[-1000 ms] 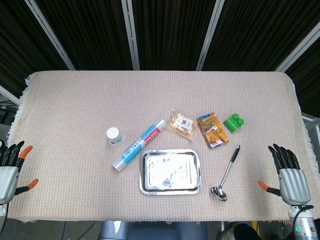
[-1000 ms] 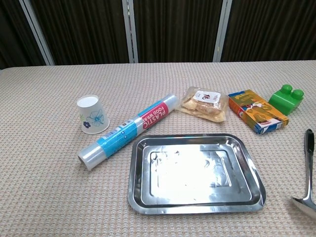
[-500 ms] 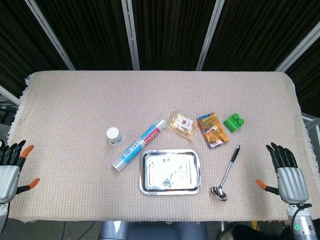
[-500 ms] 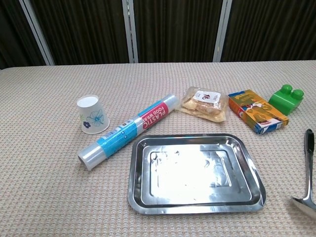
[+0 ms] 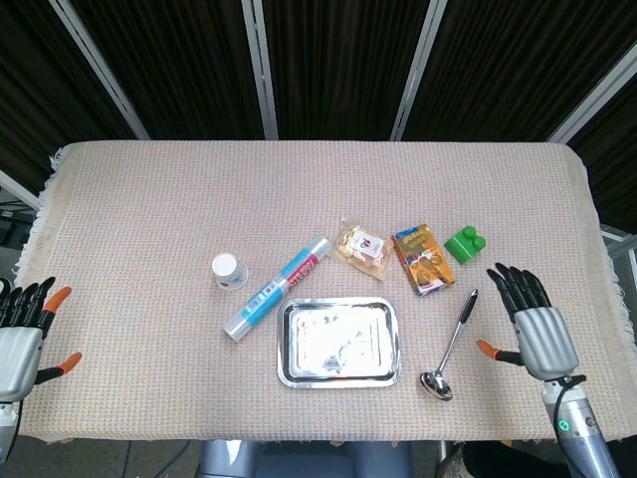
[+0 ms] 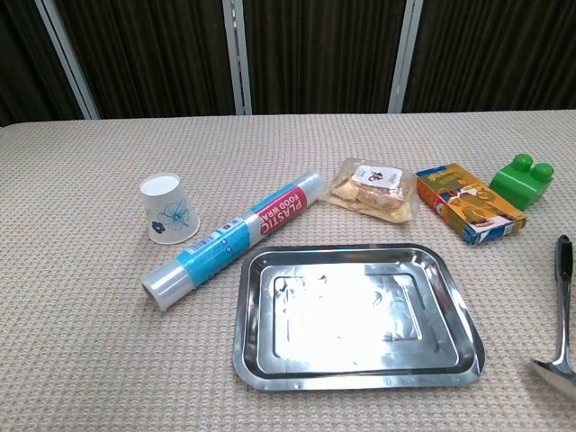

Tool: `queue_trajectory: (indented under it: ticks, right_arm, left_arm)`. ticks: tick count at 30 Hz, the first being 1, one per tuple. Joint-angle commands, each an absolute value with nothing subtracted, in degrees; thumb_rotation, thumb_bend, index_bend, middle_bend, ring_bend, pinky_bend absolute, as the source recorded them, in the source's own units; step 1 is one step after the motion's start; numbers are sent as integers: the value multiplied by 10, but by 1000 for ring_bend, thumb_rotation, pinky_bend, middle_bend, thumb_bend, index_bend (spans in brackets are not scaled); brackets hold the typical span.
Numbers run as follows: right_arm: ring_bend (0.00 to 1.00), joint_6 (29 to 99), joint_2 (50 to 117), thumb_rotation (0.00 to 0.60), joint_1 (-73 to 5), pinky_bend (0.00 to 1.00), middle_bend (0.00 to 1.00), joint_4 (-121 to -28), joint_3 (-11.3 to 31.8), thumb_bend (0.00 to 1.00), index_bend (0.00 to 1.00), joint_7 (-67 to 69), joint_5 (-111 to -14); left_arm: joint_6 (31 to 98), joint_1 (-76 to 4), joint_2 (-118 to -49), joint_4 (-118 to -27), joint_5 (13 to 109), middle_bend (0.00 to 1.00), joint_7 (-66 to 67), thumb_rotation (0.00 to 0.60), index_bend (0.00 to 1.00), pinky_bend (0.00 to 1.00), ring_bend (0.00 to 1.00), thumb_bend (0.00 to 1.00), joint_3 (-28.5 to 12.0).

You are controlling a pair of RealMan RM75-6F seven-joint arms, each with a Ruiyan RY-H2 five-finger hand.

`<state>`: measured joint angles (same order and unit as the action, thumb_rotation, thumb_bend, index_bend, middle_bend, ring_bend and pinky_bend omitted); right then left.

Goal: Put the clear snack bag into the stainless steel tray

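Note:
The clear snack bag [image 5: 361,247] [image 6: 371,188] lies flat on the cloth just behind the stainless steel tray [image 5: 339,342] [image 6: 355,314], which holds nothing. In the head view my right hand [image 5: 530,325] hovers open at the right of the table, fingers spread, well to the right of the bag and tray. Open too, my left hand [image 5: 20,331] sits at the far left edge. Neither hand shows in the chest view.
A plastic wrap roll [image 5: 277,288] and a paper cup [image 5: 229,270] lie left of the tray. An orange snack box [image 5: 422,259] and a green block [image 5: 465,244] sit right of the bag. A ladle [image 5: 451,344] lies between the tray and my right hand.
My right hand has moved inward and up over the table toward the ladle. The left hand has barely shifted. No object has moved.

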<state>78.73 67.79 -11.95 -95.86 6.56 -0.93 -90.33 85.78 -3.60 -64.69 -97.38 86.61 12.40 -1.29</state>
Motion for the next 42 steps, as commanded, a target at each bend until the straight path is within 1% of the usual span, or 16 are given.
queue_trajectory:
  ticks: [1,6,9,12,17,23,29,42]
  right_arm:
    - [0,722,667,600,-173,60,15,-986,94,0,35,-7,-888]
    - [0,629,669,600,-240,61,14,-1005,127,0,31,-16,-841]
    - [0,576,681,600,-281,61,14,-1003,144,0,28,-26,-807]
    - [0,518,706,600,-330,61,13,-985,162,0,24,-42,-761]
    - [0,449,750,600,-396,61,13,-941,185,0,17,-58,-689]
    - [0,411,802,600,-456,61,13,-874,196,0,17,-82,-631]
    - [0,384,841,600,-500,65,16,-804,192,0,18,-112,-570]
    - [0,341,914,600,-561,71,20,-659,145,0,19,-185,-453]
  left_arm:
    - [855,-36,-646,-975,865,0,124,577,124,0,0,122,-12]
    - [850,-38,-646,-977,859,0,128,577,124,0,0,121,-12]
    - [847,-39,-646,-978,857,0,130,577,124,0,0,120,-12]
    - [844,-39,-645,-978,851,0,134,580,125,0,0,122,-12]
    - [842,-39,-644,-980,845,0,138,577,124,0,0,122,-12]
    - [835,-39,-644,-982,836,0,143,576,124,0,0,121,-11]
    - [833,-41,-645,-985,834,0,147,576,124,0,0,121,-11]
    - [827,-44,-648,-984,827,0,150,579,124,0,0,121,-12]
